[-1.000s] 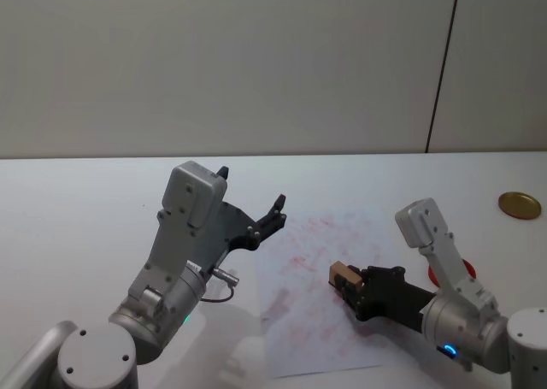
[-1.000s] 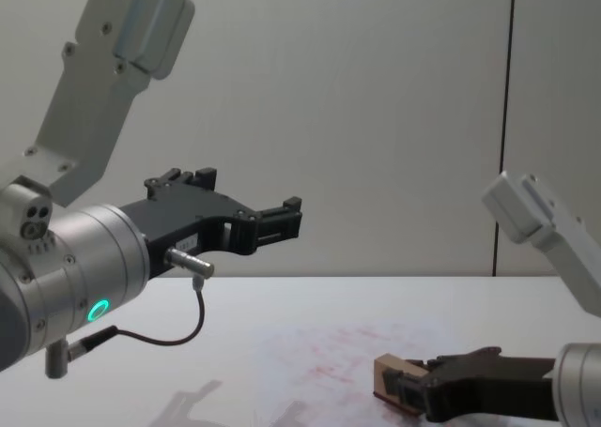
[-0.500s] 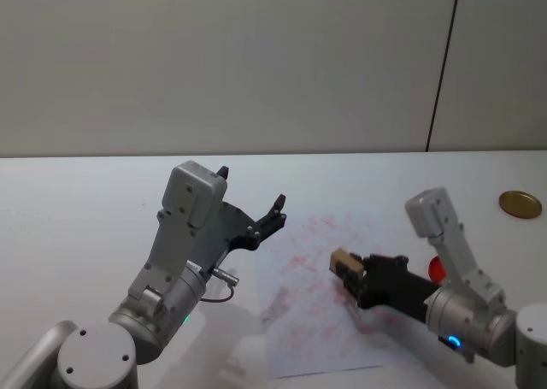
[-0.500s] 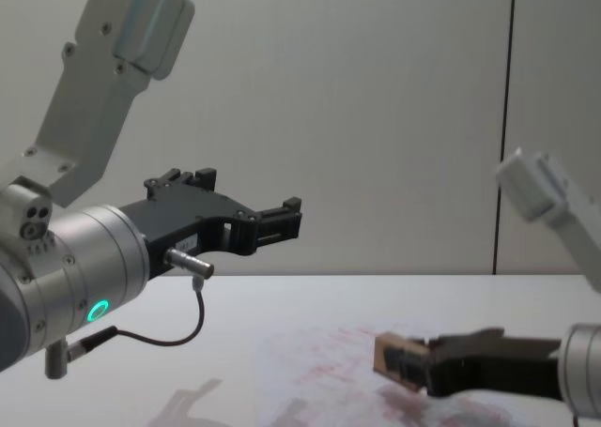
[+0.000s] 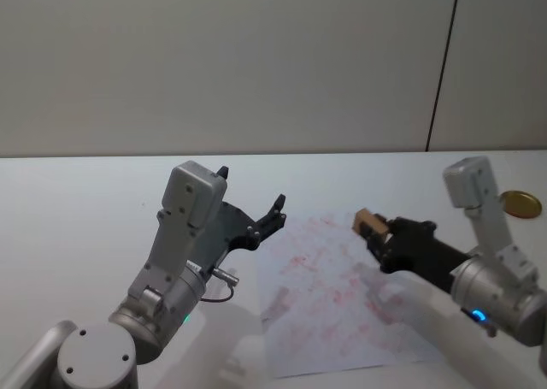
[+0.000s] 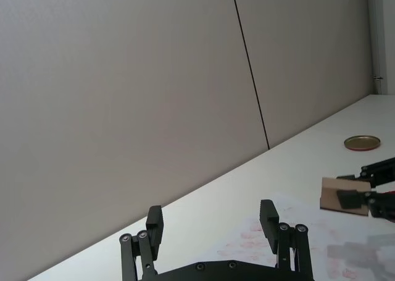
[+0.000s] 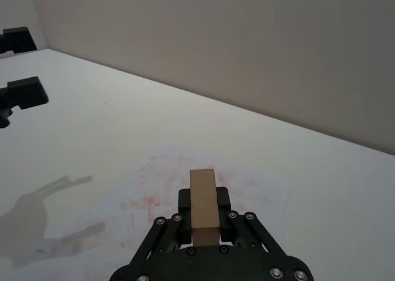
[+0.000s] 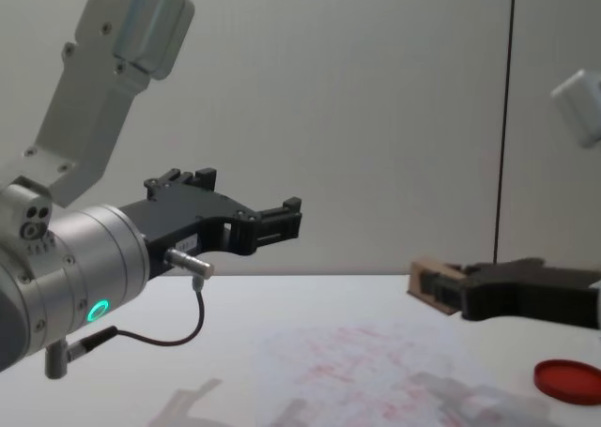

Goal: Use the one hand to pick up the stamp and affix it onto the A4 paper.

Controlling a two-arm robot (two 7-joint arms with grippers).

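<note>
The stamp [image 5: 366,221], a small tan wooden block, hangs in the air over the far right part of the A4 paper [image 5: 329,299], a white sheet covered in faint red prints. My right gripper [image 5: 377,232] is shut on the stamp, which shows from the side in the chest view [image 8: 429,281] and end-on between the black fingers in the right wrist view [image 7: 203,199]. My left gripper [image 5: 267,221] is held open and empty in the air beside the paper's left edge.
A flat round red ink pad [image 8: 567,381] lies on the white table to the right of the paper. A gold lid [image 5: 520,203] sits at the far right. A plain wall stands behind the table.
My right gripper has lifted the stamp off the paper and carried it up and toward the far right. The left arm has not moved.
</note>
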